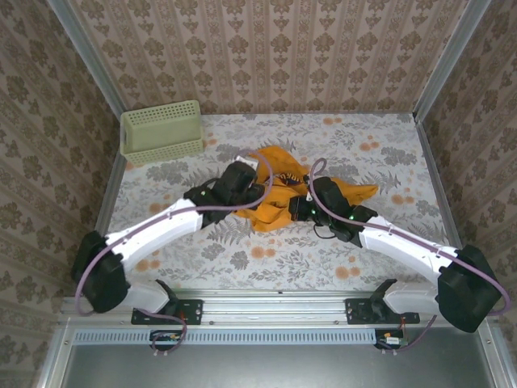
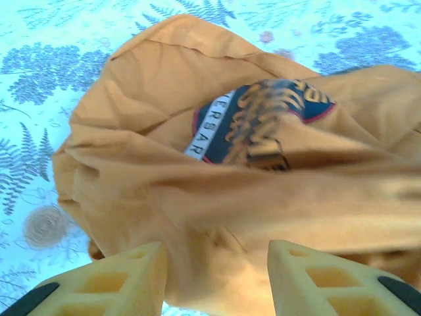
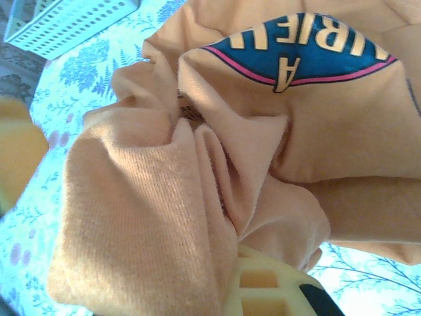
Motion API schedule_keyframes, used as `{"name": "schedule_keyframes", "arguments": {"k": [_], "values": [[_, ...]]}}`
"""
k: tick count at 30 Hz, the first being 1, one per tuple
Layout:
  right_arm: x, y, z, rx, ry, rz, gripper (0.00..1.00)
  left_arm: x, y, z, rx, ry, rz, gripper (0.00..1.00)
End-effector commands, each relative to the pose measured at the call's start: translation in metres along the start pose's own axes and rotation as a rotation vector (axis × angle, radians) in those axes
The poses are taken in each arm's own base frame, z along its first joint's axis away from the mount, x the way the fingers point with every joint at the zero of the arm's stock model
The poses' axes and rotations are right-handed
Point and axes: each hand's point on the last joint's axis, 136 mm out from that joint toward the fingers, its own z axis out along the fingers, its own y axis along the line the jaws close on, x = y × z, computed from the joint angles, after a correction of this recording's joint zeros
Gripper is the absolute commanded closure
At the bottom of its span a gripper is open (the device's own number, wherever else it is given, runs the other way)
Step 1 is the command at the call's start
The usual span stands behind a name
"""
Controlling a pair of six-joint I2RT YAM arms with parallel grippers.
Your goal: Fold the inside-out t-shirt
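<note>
The inside-out t-shirt [image 1: 279, 187] lies crumpled in an orange-yellow heap at the middle of the table, between both arms. My left gripper [image 1: 242, 182] is at its left side. In the left wrist view its pale fingers [image 2: 125, 280] stand apart, open, with a fold of the t-shirt [image 2: 217, 197] bulging into the gap. The dark blue print [image 2: 256, 122] shows higher up. My right gripper [image 1: 311, 202] is at the heap's right side. In the right wrist view it [image 3: 230, 263] is shut on a bunched fold of the t-shirt [image 3: 151, 217]. One finger [image 3: 270, 289] shows; cloth hides the other.
A pale green mesh basket [image 1: 161, 131] stands at the back left corner, seen too in the right wrist view [image 3: 66, 23]. Patterned walls close in the table on three sides. Floral tabletop [image 1: 404, 162] lies bare right of the shirt.
</note>
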Motion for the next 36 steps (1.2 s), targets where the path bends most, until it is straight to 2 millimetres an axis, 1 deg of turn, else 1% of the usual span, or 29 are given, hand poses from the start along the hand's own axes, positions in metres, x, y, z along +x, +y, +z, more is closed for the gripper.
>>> {"name": "schedule_keyframes", "arguments": {"k": [1, 3, 4, 6, 7, 10, 12, 13, 15, 17, 18, 20, 22, 25, 26, 28, 29, 33, 36], "values": [[-0.011, 0.023, -0.001, -0.103, -0.024, -0.02, 0.98, 0.02, -0.018, -0.005, 0.105, -0.009, -0.023, 0.56], [-0.013, 0.027, -0.001, -0.114, -0.02, -0.03, 0.98, 0.03, -0.037, -0.001, 0.208, 0.004, -0.02, 0.58], [-0.013, 0.028, -0.001, -0.119, -0.013, -0.039, 0.97, 0.033, -0.043, 0.002, 0.231, 0.011, -0.014, 0.58], [-0.011, 0.031, -0.002, -0.122, 0.002, -0.054, 0.98, 0.037, -0.051, 0.01, 0.247, 0.025, 0.0, 0.58], [-0.01, 0.032, -0.002, -0.126, 0.007, -0.059, 0.98, 0.038, -0.051, 0.015, 0.24, 0.031, -0.009, 0.58], [-0.006, 0.033, -0.004, -0.131, 0.017, -0.07, 0.97, 0.032, -0.049, 0.027, 0.236, 0.028, -0.046, 0.55], [-0.003, 0.032, -0.004, -0.131, 0.02, -0.077, 0.97, 0.029, -0.042, 0.036, 0.216, 0.038, -0.09, 0.54], [-0.002, 0.033, -0.005, -0.133, 0.022, -0.081, 0.97, 0.027, -0.037, 0.041, 0.2, 0.044, -0.108, 0.53], [0.0, 0.034, -0.006, -0.132, 0.02, -0.089, 0.97, 0.03, -0.021, 0.05, 0.13, 0.074, -0.159, 0.54], [0.0, 0.033, -0.006, -0.121, 0.015, -0.096, 0.97, 0.03, -0.011, 0.053, 0.112, 0.073, -0.203, 0.53], [0.002, 0.032, -0.006, -0.117, 0.015, -0.101, 0.97, 0.029, -0.009, 0.052, 0.109, 0.066, -0.218, 0.51], [0.004, 0.032, -0.006, -0.109, 0.014, -0.113, 0.96, 0.024, -0.012, 0.051, 0.136, 0.062, -0.228, 0.46], [0.008, 0.031, -0.004, -0.105, 0.021, -0.127, 0.96, 0.021, -0.016, 0.052, 0.146, 0.069, -0.227, 0.46], [0.014, 0.031, 0.0, -0.091, 0.032, -0.149, 0.97, 0.017, -0.014, 0.056, 0.142, 0.059, -0.245, 0.51], [0.015, 0.031, 0.001, -0.087, 0.035, -0.156, 0.97, 0.016, -0.013, 0.058, 0.139, 0.059, -0.251, 0.55], [0.018, 0.031, 0.002, -0.072, 0.039, -0.173, 0.97, 0.012, -0.011, 0.059, 0.137, 0.051, -0.256, 0.66], [0.02, 0.029, 0.003, -0.063, 0.042, -0.179, 0.97, 0.01, -0.011, 0.058, 0.135, 0.046, -0.253, 0.68], [0.021, 0.017, 0.004, 0.009, 0.041, -0.184, 0.98, 0.006, -0.008, 0.057, 0.11, 0.051, -0.221, 0.82], [0.017, 0.008, 0.001, 0.057, 0.022, -0.185, 0.99, 0.006, -0.005, 0.053, 0.093, 0.052, -0.203, 0.91]]}}
